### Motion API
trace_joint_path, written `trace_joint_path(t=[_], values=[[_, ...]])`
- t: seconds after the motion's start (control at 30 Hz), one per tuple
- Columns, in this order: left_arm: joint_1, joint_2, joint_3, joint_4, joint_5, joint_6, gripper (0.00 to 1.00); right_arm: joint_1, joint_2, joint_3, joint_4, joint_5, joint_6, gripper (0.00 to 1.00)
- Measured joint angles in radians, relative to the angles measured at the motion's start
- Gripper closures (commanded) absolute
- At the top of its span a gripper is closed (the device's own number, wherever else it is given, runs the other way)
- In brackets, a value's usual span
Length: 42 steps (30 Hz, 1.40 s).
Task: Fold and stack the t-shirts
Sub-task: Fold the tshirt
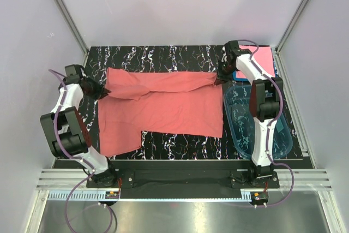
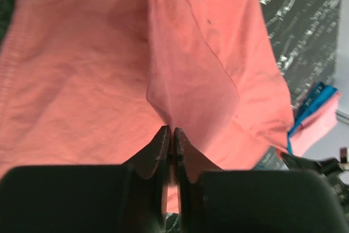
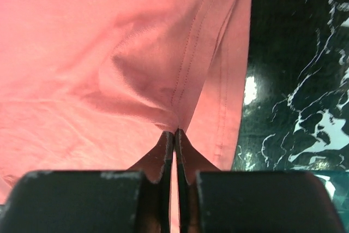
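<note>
The salmon t-shirt point(image 1: 174, 107) lies spread across the black marbled table point(image 1: 163, 57), its top edge folded over in a band. My left gripper point(image 1: 102, 90) is at the shirt's left end, shut on a pinch of the cloth point(image 2: 82, 80) that rises to a point at its tips point(image 2: 172, 130). At the right end my right gripper point(image 1: 218, 78) is shut on the hemmed edge point(image 3: 82, 53), which bunches at its tips point(image 3: 174, 133). A folded pink t-shirt point(image 1: 263, 58) lies at the back right corner, with a folded blue one point(image 2: 308, 105) showing under it.
A clear blue plastic tub point(image 1: 242, 118) stands on the right side of the table, beside the right arm. Grey walls and metal frame posts point(image 1: 65, 12) close in the table on three sides.
</note>
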<state>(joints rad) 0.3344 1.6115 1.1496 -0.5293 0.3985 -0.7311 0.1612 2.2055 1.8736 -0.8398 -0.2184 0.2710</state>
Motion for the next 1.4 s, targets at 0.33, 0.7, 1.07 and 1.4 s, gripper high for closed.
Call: trace_joint_path(t=[0.33,0.7,1.07,1.4], values=[[0.005,-0.011,0.012,-0.047,-0.163,0.027,0.37,0.011,0.0,-0.019,-0.073,0.09,-0.023,0.51],[-0.002,0.272,0.186,0.29,-0.043,0.024,0.44,0.011,0.172,0.413,-0.065,0.112,0.087,0.43],[-0.019,0.48,0.312,0.413,-0.029,-0.003,0.44,0.011,0.313,0.481,-0.07,0.138,0.137,0.43],[-0.02,0.58,0.363,0.454,0.001,-0.045,0.48,0.009,0.313,0.452,-0.066,0.15,0.137,0.49]])
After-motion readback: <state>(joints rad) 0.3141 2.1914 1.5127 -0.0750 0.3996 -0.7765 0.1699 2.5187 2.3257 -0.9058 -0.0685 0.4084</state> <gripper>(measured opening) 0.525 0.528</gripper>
